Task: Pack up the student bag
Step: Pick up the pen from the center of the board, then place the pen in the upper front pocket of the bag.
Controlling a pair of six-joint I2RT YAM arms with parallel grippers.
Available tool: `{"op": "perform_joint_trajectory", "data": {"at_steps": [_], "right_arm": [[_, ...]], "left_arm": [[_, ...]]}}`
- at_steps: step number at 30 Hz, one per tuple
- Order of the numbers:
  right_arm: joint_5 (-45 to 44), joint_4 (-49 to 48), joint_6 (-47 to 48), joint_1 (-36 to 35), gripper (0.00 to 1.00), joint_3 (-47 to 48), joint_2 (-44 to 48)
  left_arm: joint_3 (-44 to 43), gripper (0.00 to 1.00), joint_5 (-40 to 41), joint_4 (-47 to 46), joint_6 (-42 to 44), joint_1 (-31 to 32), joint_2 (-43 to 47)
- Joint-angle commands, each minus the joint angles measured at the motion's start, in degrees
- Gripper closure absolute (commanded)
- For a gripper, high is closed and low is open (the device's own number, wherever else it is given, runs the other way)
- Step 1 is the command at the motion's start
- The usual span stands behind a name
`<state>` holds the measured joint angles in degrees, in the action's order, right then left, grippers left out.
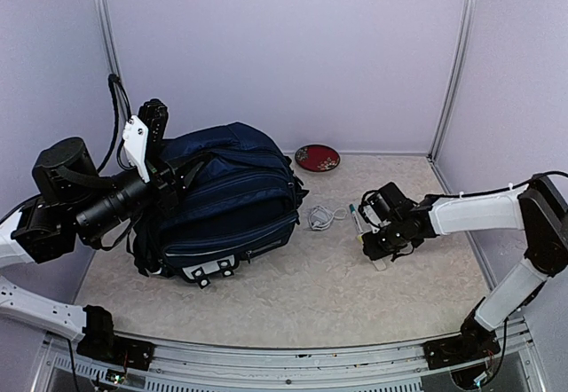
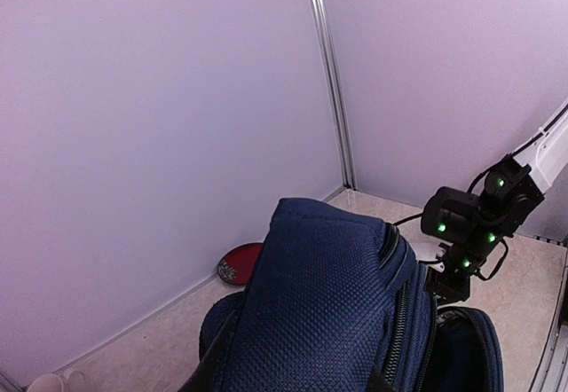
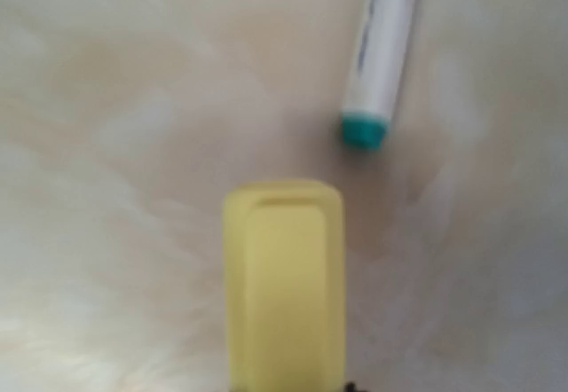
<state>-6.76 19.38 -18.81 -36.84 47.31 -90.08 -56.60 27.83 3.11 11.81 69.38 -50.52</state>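
Navy student bag (image 1: pixel 226 201) lay left of centre in the top view, with the left gripper (image 1: pixel 170 179) at its upper-left edge, jaw state hidden. The right gripper (image 1: pixel 380 248), its jaws closed on an item, hovered right of centre. It already held the yellow block (image 3: pixel 282 286), with the marker close by.

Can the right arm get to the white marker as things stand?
Probably yes. The right gripper hovers just above the marker, which lies bare on the table. The gripper already holds the yellow block, but nothing covers the marker.
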Motion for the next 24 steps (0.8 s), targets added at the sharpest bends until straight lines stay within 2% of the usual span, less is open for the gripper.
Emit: {"op": "perform_joint_trajectory", "data": {"at_steps": [1,5,7,9,12,14,17,21,24], "right_arm": [[3.46,-0.54,5.54,-0.80,0.90,3.17,13.55],[8.70,-14.16,9.88,-4.84,0.92,4.62,26.36],[10.39,-23.26,13.22,-8.89,0.92,4.78,28.79],[15.59,-30.43,18.88,-14.11,0.92,7.24,27.29],[25.95,-33.85,30.00,-22.33,0.93,13.23,21.00],[33.58,-31.17,36.10,-25.38,0.93,18.99,15.75],[38.89,-23.40,42.68,-26.73,0.93,27.89,8.26],[35.88,-11.80,52.83,-27.78,0.93,35.42,1.43],[31.61,-3.69,58.47,-29.28,0.88,38.56,-1.19]], "left_arm": [[-1.83,1.00,0.58,-8.26,-0.95,-0.58,1.51],[-2.01,1.00,0.25,-8.28,-1.21,-0.91,1.01],[-1.87,1.00,-0.09,-8.60,-1.48,-1.17,0.75],[-1.93,1.00,-0.48,-8.65,-1.71,-1.22,0.34],[-2.34,1.00,-0.82,-8.40,-2.10,-1.28,-0.24],[-2.57,1.00,-1.09,-8.31,-2.15,-1.30,-0.36],[-2.68,1.00,-1.24,-8.21,-2.48,-1.36,-0.05],[-2.70,1.00,-0.97,-7.70,-2.76,-1.36,0.47],[-2.75,1.00,-0.87,-7.42,-2.61,-1.47,0.51]]}}
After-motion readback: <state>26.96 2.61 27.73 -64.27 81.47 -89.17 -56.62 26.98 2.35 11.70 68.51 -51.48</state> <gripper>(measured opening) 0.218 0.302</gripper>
